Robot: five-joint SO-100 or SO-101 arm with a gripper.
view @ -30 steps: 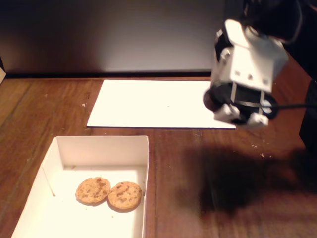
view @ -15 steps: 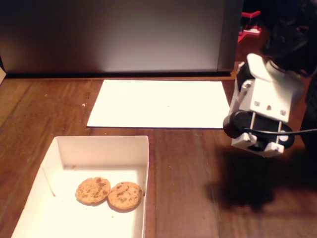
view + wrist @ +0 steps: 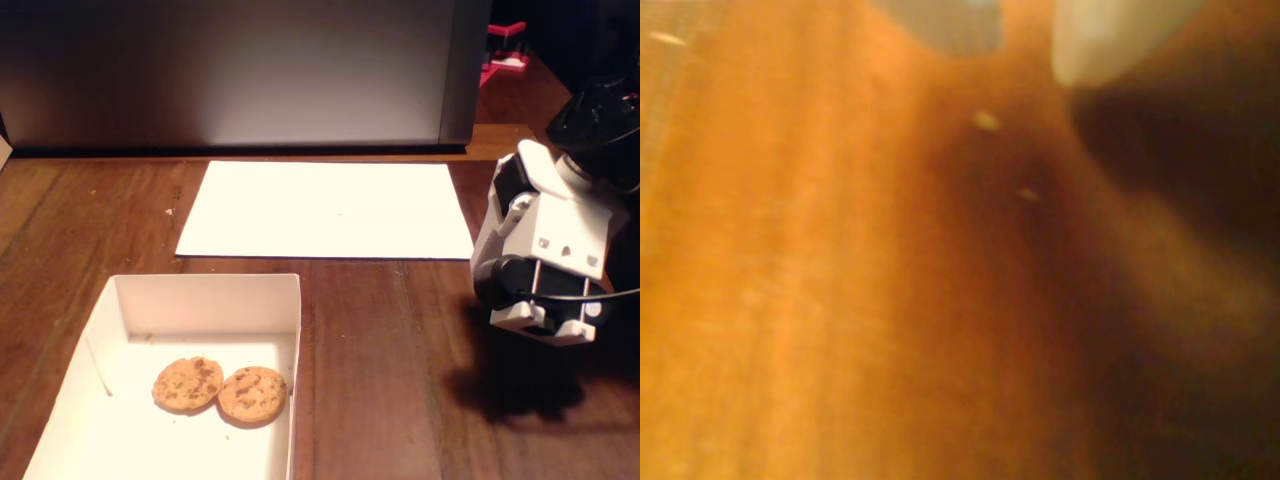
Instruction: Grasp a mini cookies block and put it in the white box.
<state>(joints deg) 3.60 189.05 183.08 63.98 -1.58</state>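
The white box [image 3: 120, 295] stands at the front left of the wooden table in the fixed view. Two round mini cookies lie side by side in it, one [image 3: 187, 384] on the left and one [image 3: 252, 394] on the right. No cookie shows outside the box. My white arm [image 3: 540, 260] is folded low at the right edge, well away from the box, and its fingers are hidden. The wrist view is a close blur of orange-brown wood [image 3: 840, 280] with a dark shape [image 3: 1180, 150] at the right. No cookie shows in it.
A flat white paper sheet [image 3: 325, 208] lies behind the box in the middle of the table. A dark panel [image 3: 240, 70] stands along the back edge. A blurred pale shape [image 3: 1105, 40] shows at the top of the wrist view.
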